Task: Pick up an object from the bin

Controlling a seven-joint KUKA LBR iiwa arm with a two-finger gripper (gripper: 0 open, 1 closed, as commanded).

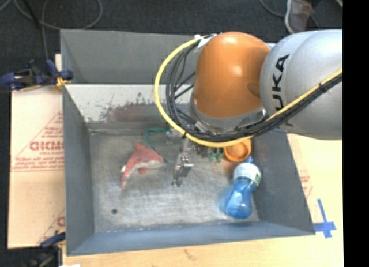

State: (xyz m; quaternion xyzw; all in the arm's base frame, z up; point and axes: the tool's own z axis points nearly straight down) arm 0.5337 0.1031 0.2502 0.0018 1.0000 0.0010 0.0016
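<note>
Though clear of the hand (182, 173), pink toy (140, 163) just beside it.

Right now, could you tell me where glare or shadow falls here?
Camera view: glare on the orange wrist cover and the bin's back wall; the arm shades the floor by the gripper; blue bottle and pink toy well lit.

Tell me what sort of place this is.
Probably a robotics lab or test cell: a KUKA arm reaches into a grey metal bin holding small loose things, such as a pink toy and a blue bottle.
</note>
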